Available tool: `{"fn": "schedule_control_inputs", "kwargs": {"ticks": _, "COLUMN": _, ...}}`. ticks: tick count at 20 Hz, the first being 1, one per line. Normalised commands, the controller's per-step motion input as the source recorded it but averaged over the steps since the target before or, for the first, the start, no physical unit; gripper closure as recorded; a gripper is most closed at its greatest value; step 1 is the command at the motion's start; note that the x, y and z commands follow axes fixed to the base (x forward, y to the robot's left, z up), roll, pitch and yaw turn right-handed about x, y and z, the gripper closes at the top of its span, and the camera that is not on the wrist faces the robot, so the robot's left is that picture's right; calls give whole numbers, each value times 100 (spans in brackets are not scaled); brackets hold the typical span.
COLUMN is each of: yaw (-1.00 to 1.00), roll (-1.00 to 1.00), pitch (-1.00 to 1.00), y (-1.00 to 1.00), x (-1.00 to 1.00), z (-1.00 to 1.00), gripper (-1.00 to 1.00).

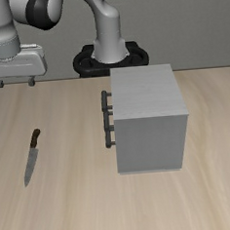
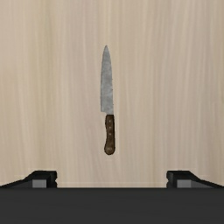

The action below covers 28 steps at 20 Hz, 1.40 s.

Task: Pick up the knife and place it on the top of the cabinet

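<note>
On the table [image 1: 76, 213], lying flat, is the knife [image 1: 31, 158], toward the ext. view's left and well apart from the cabinet [image 1: 153, 133]. Its dark handle [image 1: 35, 141] is the end nearer the gripper [image 1: 16, 84], w/ the blade [image 1: 28, 171] pointing away. From the wrist view the knife [image 2: 108, 101] sits straight ahead of the gripper [image 2: 112, 179], its long axis approx centred between the two fingertips, handle [image 2: 109, 134] closest, blade [image 2: 106, 74] beyond. Fingers are spread wide w/ nothing between them, and the gripper hangs well above the table. Step in hand, as I judge it: the approach before the grasp. To do it well, come down w/ the jaws astride the handle, not the blade, since it's thicker and should slip less. Close across the knife's narrow width, and go low enough to catch a thin flat thing w/o ramming the table. After that the lift must clear the cabinet's top [image 1: 142, 90].
</note>
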Motion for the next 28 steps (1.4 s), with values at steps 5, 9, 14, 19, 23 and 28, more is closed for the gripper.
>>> {"fn": "schedule_control_inputs", "kwargs": {"ticks": 5, "yaw": 0, "roll": 0, "pitch": 0, "y": 0, "x": 0, "z": -100, "gripper": -100}}
{"fn": "schedule_control_inputs", "kwargs": {"ticks": 9, "yaw": 0, "roll": 0, "pitch": 0, "y": 0, "x": 0, "z": -100, "gripper": -100}}
{"fn": "schedule_control_inputs", "kwargs": {"ticks": 14, "yaw": 0, "roll": 0, "pitch": 0, "y": 0, "x": 0, "z": -100, "gripper": -100}}
{"fn": "schedule_control_inputs", "kwargs": {"ticks": 19, "yaw": 0, "roll": 0, "pitch": 0, "y": 0, "x": 0, "z": -100, "gripper": -100}}
{"fn": "schedule_control_inputs", "kwargs": {"ticks": 23, "yaw": 0, "roll": 0, "pitch": 0, "y": 0, "x": 0, "z": 0, "gripper": 100}}
{"fn": "schedule_control_inputs", "kwargs": {"ticks": 28, "yaw": 0, "roll": 0, "pitch": 0, "y": 0, "x": 0, "z": 0, "gripper": 100}}
